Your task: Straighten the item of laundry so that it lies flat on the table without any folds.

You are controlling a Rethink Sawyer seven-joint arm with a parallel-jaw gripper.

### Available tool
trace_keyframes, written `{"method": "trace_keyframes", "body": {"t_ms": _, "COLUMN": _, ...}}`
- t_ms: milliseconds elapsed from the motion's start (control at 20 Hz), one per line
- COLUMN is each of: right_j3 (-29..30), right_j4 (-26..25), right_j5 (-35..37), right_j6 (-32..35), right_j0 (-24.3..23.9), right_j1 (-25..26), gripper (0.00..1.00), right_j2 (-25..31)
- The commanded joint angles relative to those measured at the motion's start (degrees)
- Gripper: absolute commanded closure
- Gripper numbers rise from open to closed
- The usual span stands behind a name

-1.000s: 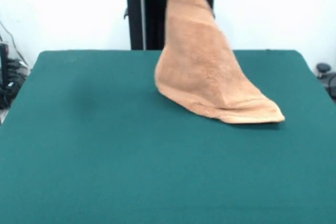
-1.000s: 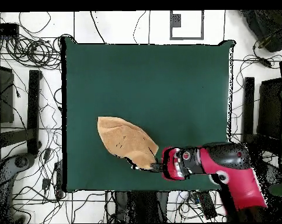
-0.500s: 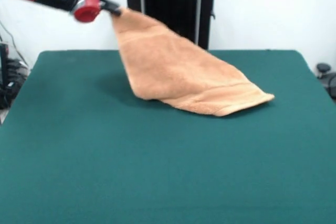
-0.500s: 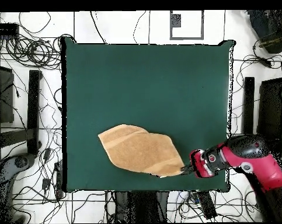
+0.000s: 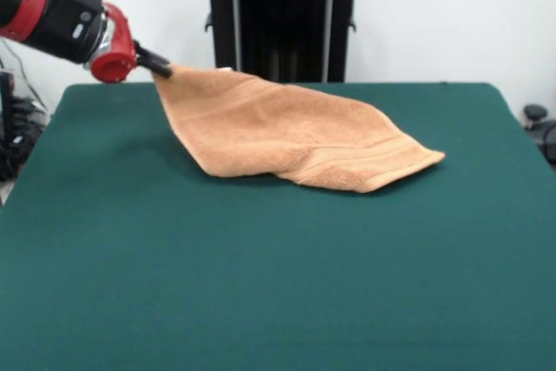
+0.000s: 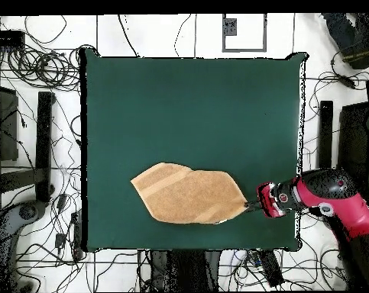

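While clamped by pincer [image 5: 162, 67], towel [image 5: 295, 132] corner raised off table [image 5: 261, 284].

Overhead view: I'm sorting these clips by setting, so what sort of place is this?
Probably a robotics lab: a green-covered table on a white tiled floor, loose cables all around it, and a red arm whose gripper holds a towel by one corner.

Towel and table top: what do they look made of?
The towel looks like terry cloth, orange-tan and matte: nubby pile, flatter woven band near one end. The table appears covered in dark green felt-like fabric, with no shine.
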Motion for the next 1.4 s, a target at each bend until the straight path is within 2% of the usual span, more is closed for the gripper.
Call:
{"method": "trace_keyframes", "body": {"t_ms": 50, "right_j3": -1.76, "right_j4": -1.75, "right_j5": -6.71, "right_j6": -13.83, "right_j0": 1.86, "right_j1": -0.38, "gripper": 1.00, "right_j2": 9.89}}
{"method": "trace_keyframes", "body": {"t_ms": 150, "right_j3": -0.64, "right_j4": -0.96, "right_j5": -5.55, "right_j6": -12.54, "right_j0": 2.01, "right_j1": -0.99, "gripper": 1.00, "right_j2": 10.26}}
{"method": "trace_keyframes", "body": {"t_ms": 250, "right_j3": 2.67, "right_j4": 0.93, "right_j5": -4.57, "right_j6": -9.31, "right_j0": 2.46, "right_j1": -3.70, "gripper": 1.00, "right_j2": 10.51}}
{"method": "trace_keyframes", "body": {"t_ms": 400, "right_j3": 13.39, "right_j4": 7.40, "right_j5": -8.22, "right_j6": -1.44, "right_j0": 4.20, "right_j1": -12.61, "gripper": 1.00, "right_j2": 10.87}}
{"method": "trace_keyframes", "body": {"t_ms": 500, "right_j3": 18.35, "right_j4": 11.60, "right_j5": -11.39, "right_j6": 1.95, "right_j0": 5.49, "right_j1": -16.72, "gripper": 1.00, "right_j2": 11.12}}
{"method": "trace_keyframes", "body": {"t_ms": 600, "right_j3": 20.90, "right_j4": 14.87, "right_j5": -13.18, "right_j6": 3.26, "right_j0": 6.51, "right_j1": -18.73, "gripper": 1.00, "right_j2": 11.09}}
{"method": "trace_keyframes", "body": {"t_ms": 850, "right_j3": 22.16, "right_j4": 17.02, "right_j5": -18.77, "right_j6": 0.28, "right_j0": 7.89, "right_j1": -18.22, "gripper": 1.00, "right_j2": 10.60}}
{"method": "trace_keyframes", "body": {"t_ms": 1000, "right_j3": 20.21, "right_j4": 15.67, "right_j5": -24.08, "right_j6": -2.67, "right_j0": 8.15, "right_j1": -15.55, "gripper": 1.00, "right_j2": 11.38}}
{"method": "trace_keyframes", "body": {"t_ms": 1400, "right_j3": 16.13, "right_j4": 10.24, "right_j5": -29.32, "right_j6": -9.41, "right_j0": 4.82, "right_j1": -11.88, "gripper": 1.00, "right_j2": 12.60}}
